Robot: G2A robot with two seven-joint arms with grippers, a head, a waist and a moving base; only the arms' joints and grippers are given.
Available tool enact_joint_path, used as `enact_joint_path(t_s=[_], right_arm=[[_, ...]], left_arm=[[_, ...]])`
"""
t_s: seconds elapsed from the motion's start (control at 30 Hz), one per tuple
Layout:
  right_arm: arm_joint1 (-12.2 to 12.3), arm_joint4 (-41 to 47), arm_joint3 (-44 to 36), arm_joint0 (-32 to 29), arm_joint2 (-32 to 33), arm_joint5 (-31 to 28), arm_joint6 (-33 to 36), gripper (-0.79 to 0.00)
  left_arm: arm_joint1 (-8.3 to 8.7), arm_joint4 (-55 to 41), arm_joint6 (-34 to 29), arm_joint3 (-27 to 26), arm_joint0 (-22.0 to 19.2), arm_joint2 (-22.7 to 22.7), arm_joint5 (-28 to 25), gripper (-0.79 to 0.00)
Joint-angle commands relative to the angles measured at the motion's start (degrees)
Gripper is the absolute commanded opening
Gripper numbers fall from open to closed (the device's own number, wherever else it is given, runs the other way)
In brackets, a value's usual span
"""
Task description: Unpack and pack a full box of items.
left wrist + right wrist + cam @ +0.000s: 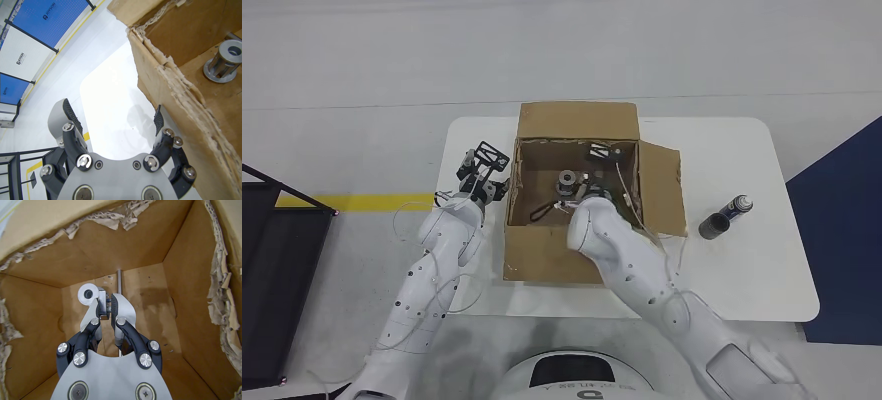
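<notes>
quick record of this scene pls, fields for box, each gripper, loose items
box: open cardboard, torn edges, on white table
left gripper: open, outside the box beside its wall
right gripper: inside box, shut on small metal block
in box: flanged metal spool, metal rod
on table: dark canister beside box, apart from it

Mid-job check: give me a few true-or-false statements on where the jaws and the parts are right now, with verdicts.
1. The right jaws are down inside the box, shut on a metal block. True.
2. The left jaws are shut on the box wall. False: they are open, outside the box and beside its wall.
3. A metal spool stands upright on the box floor. True.
4. The dark can lies inside the box. False: it lies on the table, to the right of the box.
</notes>
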Motion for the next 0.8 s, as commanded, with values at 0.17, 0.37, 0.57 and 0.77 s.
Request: enact_joint_path(t_s=[0.17, 0.37, 0.57, 0.77], right_arm=[[-1.80, -1.73, 7.67, 3.59, -0.04, 1.33, 0.67, -0.594], [-3.79, -4.23, 12.82, 4.89, 1.80, 1.33, -0.07, -0.514], [-4.79, -4.93, 5.54, 1.05, 5.28, 1.33, -1.46, -0.486], [-2.52, -8.19, -19.92, -13.58, 11.47, -1.32, -4.37, -0.474]], left_arm=[[0.00, 0.00, 0.00, 0.00, 0.00, 0.00, 0.00, 0.000], [0.00, 0.00, 0.00, 0.00, 0.00, 0.00, 0.00, 0.000], [0.00, 0.00, 0.00, 0.00, 0.00, 0.00, 0.00, 0.000], [0.00, 0.00, 0.00, 0.00, 0.00, 0.00, 0.00, 0.000]])
